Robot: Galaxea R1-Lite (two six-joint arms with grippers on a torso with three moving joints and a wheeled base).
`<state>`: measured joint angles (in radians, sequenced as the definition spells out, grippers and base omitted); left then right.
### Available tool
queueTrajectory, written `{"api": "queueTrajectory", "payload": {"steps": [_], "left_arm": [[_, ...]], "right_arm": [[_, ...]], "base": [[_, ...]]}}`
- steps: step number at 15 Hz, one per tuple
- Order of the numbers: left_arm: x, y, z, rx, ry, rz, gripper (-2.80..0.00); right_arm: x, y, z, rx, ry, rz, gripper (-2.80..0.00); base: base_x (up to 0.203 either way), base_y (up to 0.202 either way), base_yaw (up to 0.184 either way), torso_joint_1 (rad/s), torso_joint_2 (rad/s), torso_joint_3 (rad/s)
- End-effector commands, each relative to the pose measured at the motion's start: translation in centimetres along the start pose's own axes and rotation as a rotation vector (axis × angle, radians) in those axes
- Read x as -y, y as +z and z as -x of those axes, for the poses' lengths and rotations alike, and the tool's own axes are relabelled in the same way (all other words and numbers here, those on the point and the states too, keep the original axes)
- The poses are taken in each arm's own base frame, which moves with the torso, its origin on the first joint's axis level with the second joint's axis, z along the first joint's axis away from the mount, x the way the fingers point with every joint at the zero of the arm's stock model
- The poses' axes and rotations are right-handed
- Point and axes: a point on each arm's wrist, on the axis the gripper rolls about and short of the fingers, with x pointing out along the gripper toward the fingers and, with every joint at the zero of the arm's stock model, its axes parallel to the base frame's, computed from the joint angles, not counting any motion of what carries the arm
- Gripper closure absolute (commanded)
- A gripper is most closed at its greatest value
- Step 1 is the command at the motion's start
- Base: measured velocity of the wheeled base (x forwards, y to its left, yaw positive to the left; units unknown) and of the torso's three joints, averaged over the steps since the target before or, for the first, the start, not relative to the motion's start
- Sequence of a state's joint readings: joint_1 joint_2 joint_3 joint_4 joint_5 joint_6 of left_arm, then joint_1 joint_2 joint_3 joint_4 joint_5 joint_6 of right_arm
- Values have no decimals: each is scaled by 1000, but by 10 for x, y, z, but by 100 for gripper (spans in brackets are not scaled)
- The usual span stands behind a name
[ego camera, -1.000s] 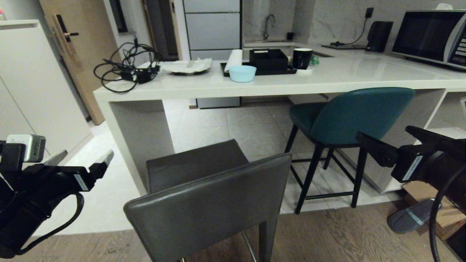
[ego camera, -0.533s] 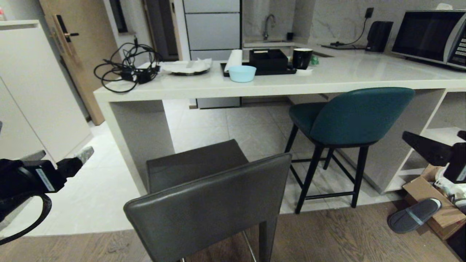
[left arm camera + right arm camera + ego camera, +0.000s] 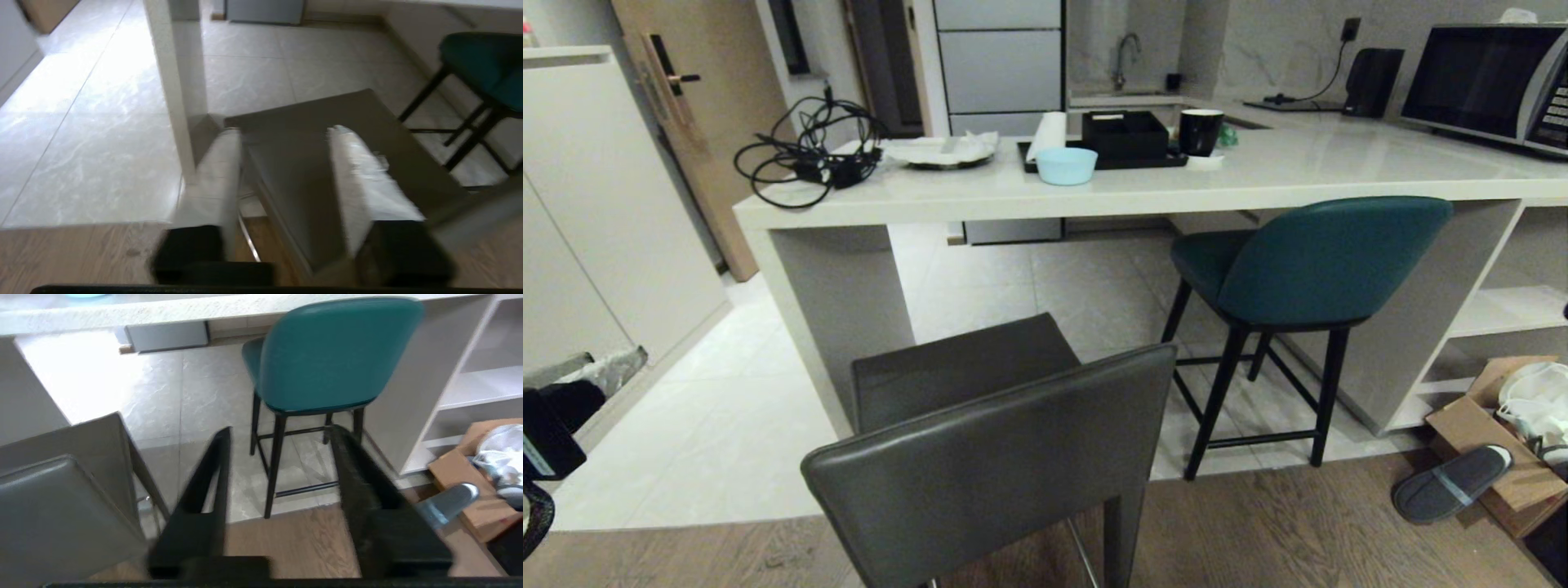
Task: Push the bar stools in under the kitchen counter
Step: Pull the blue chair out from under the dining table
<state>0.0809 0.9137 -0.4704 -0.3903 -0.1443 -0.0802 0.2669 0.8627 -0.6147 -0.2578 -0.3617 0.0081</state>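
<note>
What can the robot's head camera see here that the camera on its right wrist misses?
Only the head view shows the kitchen counter's top with its tangle of cables, black tray, mug and microwave. Only the right wrist view shows the right gripper, its fingers apart and empty. Both show the teal stool, the grey stool, the shelves and the slipper.

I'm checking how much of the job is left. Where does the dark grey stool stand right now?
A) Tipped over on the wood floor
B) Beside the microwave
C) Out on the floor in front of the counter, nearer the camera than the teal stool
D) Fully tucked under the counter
C: the dark grey stool stands upright, clear of the kitchen counter, while the teal stool sits with its seat partly under the slab.
</note>
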Motion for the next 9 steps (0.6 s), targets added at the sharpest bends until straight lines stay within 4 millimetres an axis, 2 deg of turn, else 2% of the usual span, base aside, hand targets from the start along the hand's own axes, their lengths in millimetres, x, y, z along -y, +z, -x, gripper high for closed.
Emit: {"api": "queueTrajectory", "payload": {"steps": [1, 4, 7, 9], "left_arm": [[5, 7, 29, 95, -19, -15, 0], [11, 13, 63, 174, -32, -31, 0], [17, 7, 96, 153, -151, -49, 0], [18, 1, 117, 158, -170, -94, 0]], "right_arm": [[8, 5, 15, 53, -32, -17, 0], [19, 1, 35, 103, -100, -14, 0], [26, 0, 55, 168, -144, -12, 0], [30, 0, 72, 221, -157, 33, 0]], "base": [[0, 0, 0, 0, 0, 0], [0, 0, 0, 0, 0, 0], [0, 0, 0, 0, 0, 0], [0, 0, 0, 0, 0, 0]]}}
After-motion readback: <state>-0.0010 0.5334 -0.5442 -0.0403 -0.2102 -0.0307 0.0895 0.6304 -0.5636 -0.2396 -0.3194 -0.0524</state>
